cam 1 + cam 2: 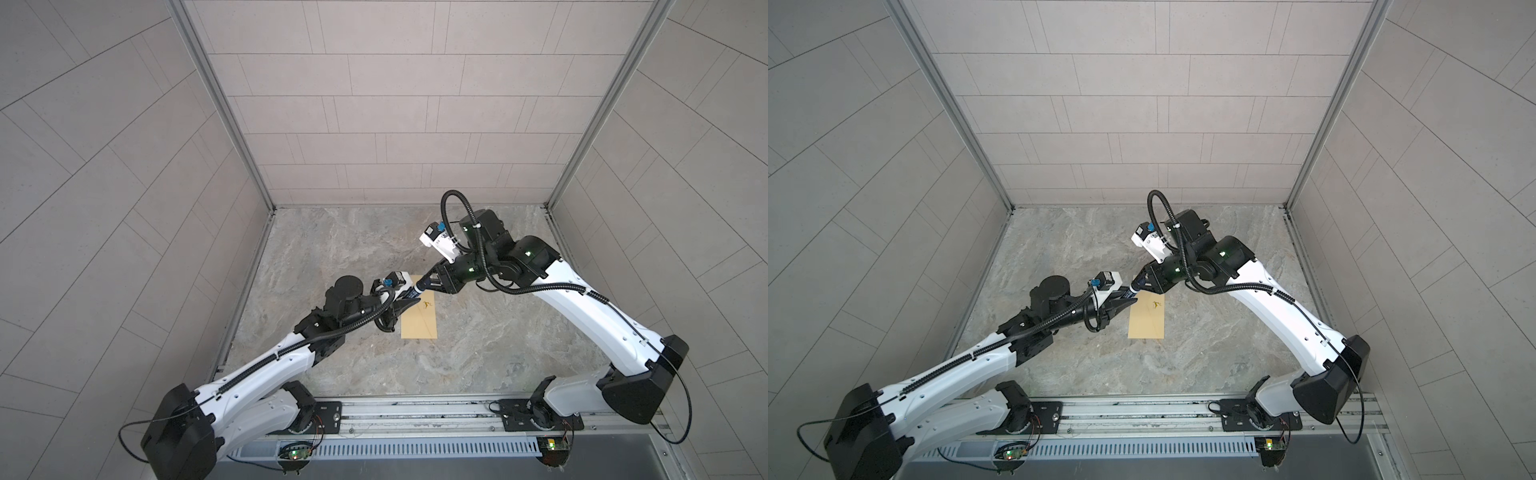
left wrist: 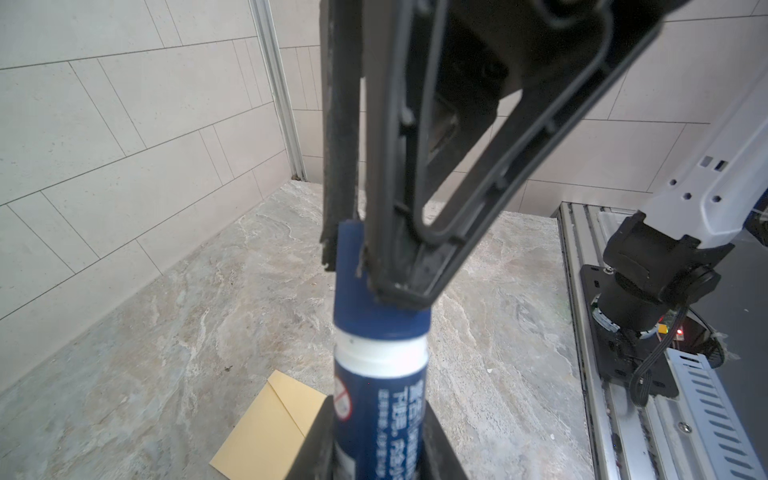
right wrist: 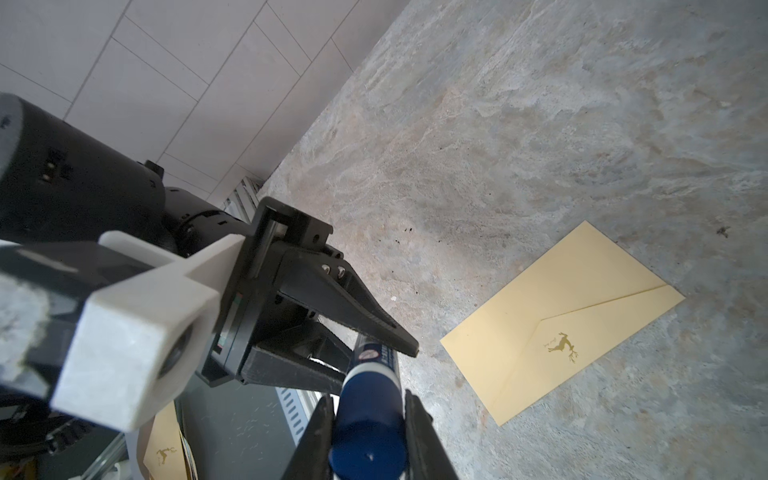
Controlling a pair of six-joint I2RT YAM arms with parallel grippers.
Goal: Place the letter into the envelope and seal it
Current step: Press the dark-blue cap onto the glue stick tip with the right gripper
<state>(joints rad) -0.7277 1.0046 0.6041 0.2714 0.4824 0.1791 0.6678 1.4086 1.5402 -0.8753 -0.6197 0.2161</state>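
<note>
With left gripper [image 2: 380, 415] and right gripper [image 3: 368, 399] both clamped on the glue stick [image 2: 380, 374], the flat envelope [image 1: 420, 318] below frame centre likely handles light, thin and floppy; pinch an edge.

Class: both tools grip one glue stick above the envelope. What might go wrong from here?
1. The right tool pinches only the cap, the left tool the glue stick body; a crooked pull may make either slip and drop it.
2. The envelope lies loose with its flap folded down, so dabbing glue may push it around.
3. No letter shows; it might get sealed empty.
</note>
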